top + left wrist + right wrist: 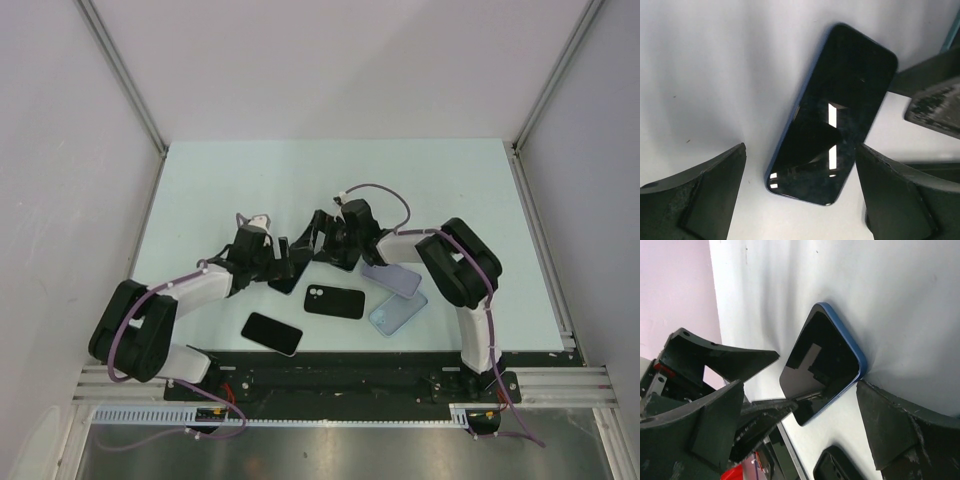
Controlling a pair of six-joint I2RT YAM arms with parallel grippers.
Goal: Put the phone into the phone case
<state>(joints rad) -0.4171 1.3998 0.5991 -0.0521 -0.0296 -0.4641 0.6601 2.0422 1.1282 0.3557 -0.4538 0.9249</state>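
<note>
The pale table (300, 170) fills the middle of the top view, with white walls on three sides. The left arm (150, 320) reaches from the near-left edge toward the table's centre. The right arm (460, 265) bends in from the near right to the same spot, so the two wrists nearly meet.

The left gripper (800, 200) hangs low over the table. Its fingers (700, 200) are spread wide, one on each side of the near end of the phone (835, 115), and neither touches it. The right gripper (800, 430) is spread wide as well. One of its fingers (900, 430) sits at a corner of the phone, touching it as far as can be seen, while the other stands well apart from it. The tips of the two grippers are close together beside the phone.

The phone lies flat on the table, screen up, dark glass with a blue edge, at the centre between the two grippers and outside any case.

A black case (334, 301) lies flat just nearer than the grippers. To the right of it a lilac case (391, 278) and a pale-blue case (397, 312) lie touching each other, beside the right arm. A black slab (272, 333) lies near the near edge, left of the black case; whether it is a phone or a case cannot be told.
</note>
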